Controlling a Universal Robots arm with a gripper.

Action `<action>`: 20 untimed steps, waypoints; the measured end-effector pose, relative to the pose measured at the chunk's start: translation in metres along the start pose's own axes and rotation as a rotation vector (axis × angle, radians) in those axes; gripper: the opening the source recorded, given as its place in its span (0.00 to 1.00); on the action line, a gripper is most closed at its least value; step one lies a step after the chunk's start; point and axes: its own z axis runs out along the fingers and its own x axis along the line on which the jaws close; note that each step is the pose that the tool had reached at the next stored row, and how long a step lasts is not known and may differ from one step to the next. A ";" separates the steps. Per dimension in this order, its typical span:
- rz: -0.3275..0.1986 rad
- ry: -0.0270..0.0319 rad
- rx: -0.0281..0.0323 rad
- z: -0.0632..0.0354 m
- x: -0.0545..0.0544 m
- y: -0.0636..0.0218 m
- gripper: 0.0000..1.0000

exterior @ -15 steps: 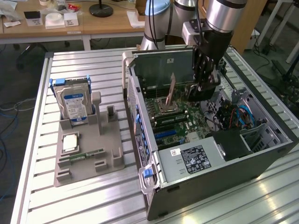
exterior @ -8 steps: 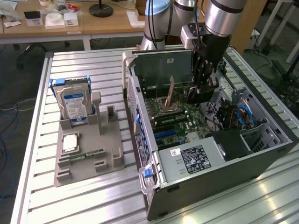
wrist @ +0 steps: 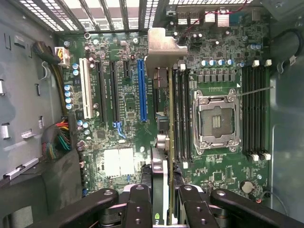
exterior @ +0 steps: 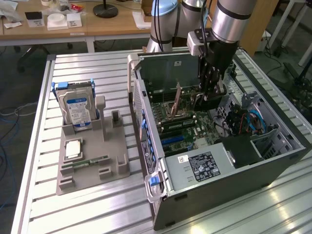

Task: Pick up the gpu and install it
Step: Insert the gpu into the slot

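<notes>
**GPU CLAMPED ON EDGE OVER BOARD, NOT SEATED**

The case (exterior: 219,165) is found open on the table (exterior: 44,204), toward the exterior view's right, and the gripper (exterior: 208,100) is lowered inside it. The board (wrist: 118,161) is exposed beneath.

The gpu (wrist: 167,142) is held on edge above the board, directly between the fingers (wrist: 137,204). These are clenched on the card's near end, and no gap is seen between fingers and card. The card's long axis is laid parallel to the slots and runs away from the fingers toward the vented rear wall of the case.

The blue slot (wrist: 141,90) is seen just beside the card, on the side away from the socket (wrist: 216,121). Which slot lies directly under the card's edge cannot be told. The card is judged to be clear of the board and not yet seated.

The gpu is presented as thin and flat, with only its narrow edge seen from the wrist. A bent silver bracket (wrist: 161,45) is noted at its far end.
</notes>
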 end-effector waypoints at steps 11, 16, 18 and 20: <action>-0.014 -0.0004 -0.0011 0.0011 0.000 0.0001 0.27; -0.015 -0.0005 -0.0011 0.0011 0.000 0.0000 0.27; -0.015 -0.0005 -0.0011 0.0012 0.000 0.0000 0.27; -0.015 -0.0009 -0.0009 0.0030 0.000 0.0001 0.27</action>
